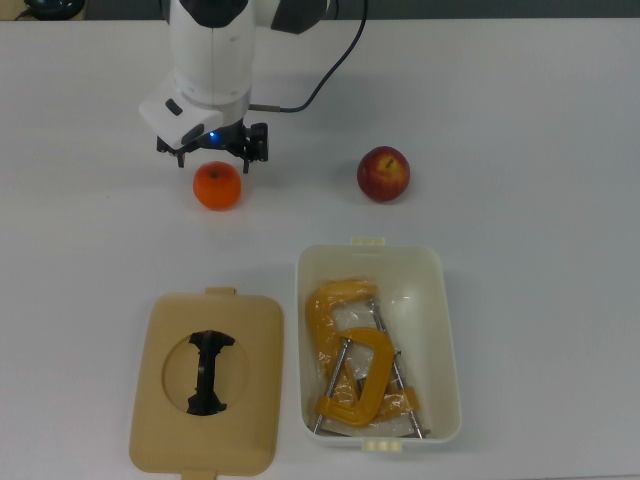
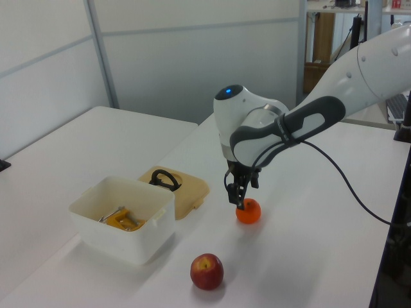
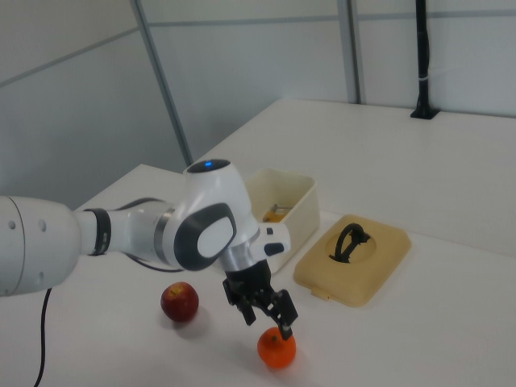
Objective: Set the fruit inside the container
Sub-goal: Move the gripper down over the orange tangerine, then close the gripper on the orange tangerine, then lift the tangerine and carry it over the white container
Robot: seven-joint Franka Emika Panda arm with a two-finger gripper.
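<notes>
Mandarin [image 1: 217,186] just beneath tool [image 1: 212,158], fingers apart, apple [image 1: 383,174] well aside, container [image 1: 440,330] nearby

On my feed I see a bright orange mandarin [image 1: 217,186], a dark red apple [image 1: 384,173] with yellowish patches, a cream-white container [image 1: 444,330] with tan latch tabs, yellow-orange clamps [image 1: 345,350], a tan lid [image 1: 165,400] with a black handle [image 1: 208,371], a white tabletop [image 1: 520,140], and a white-and-grey arm [image 2: 270,122] with a black gripper [image 1: 211,158].
</notes>
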